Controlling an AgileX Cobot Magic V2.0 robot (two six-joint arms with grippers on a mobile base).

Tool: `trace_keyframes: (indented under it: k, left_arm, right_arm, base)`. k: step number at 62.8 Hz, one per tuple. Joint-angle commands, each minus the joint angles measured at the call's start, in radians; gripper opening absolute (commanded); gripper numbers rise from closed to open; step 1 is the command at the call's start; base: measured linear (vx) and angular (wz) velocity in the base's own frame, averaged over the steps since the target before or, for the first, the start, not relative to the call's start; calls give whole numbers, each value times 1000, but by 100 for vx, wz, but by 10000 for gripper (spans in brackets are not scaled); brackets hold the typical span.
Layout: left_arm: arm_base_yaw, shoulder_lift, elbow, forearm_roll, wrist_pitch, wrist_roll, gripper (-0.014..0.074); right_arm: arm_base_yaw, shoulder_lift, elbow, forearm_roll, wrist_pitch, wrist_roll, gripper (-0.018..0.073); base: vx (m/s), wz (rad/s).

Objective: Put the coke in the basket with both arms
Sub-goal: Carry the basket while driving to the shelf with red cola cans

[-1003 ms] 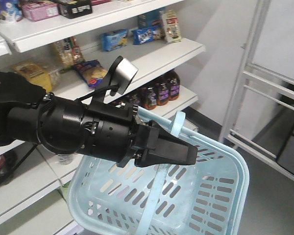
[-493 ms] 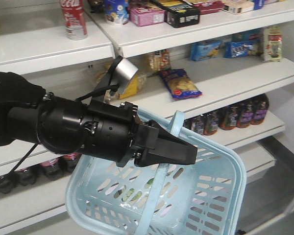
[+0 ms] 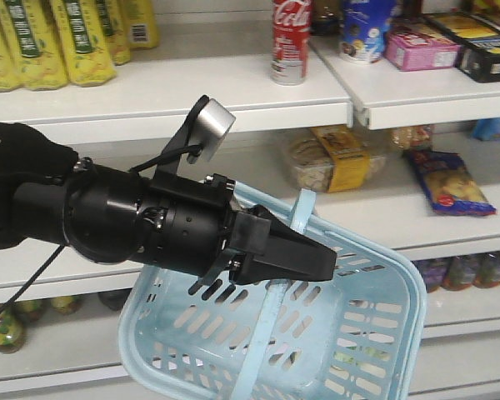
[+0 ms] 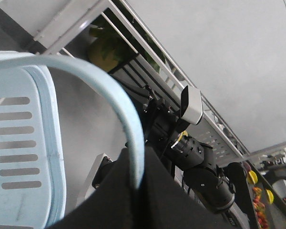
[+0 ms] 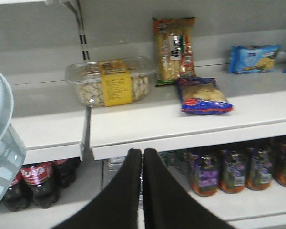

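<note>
2 closed | left end effector (image 3: pixel 315 261) clamping basket (image 3: pixel 358 329) handle | right end effector (image 5: pixel 142 155) empty

My left claw (image 4: pixel 133 190) looks matt black plastic. The basket (image 3: pixel 383 333) in its grip is smooth light-blue plastic with a slight sheen. Right claw (image 5: pixel 142 167) is the same matt black. Above it, a clear glossy plastic tub (image 5: pixel 112 81) with a yellow paper band. The shelf (image 5: pixel 181 126) is smooth matt white. Coke (image 5: pixel 35 177) lower left of it is glossy plastic.

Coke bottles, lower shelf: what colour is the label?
Red with white lettering on the coke bottles; clearest in the right wrist view.
</note>
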Motion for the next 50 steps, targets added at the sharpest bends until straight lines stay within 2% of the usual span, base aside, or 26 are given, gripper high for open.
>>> trace_keyframes:
  k: [1,28,50]
  left_arm:
    - [-2,-44,-22,-82,15,8,-6]
    - [-2,-44,-22,-82,15,8,-6]
    - [-2,-44,-22,-82,15,8,-6]
  right_arm:
    - [-4,-18,9,-8,-67,-5,-5]
    - [-4,-18,9,-8,-67,-5,-5]
    - [-4,-18,9,-8,-67,-5,-5]
  base:
    - [13,58]
    - [12,52]
    - [9,26]
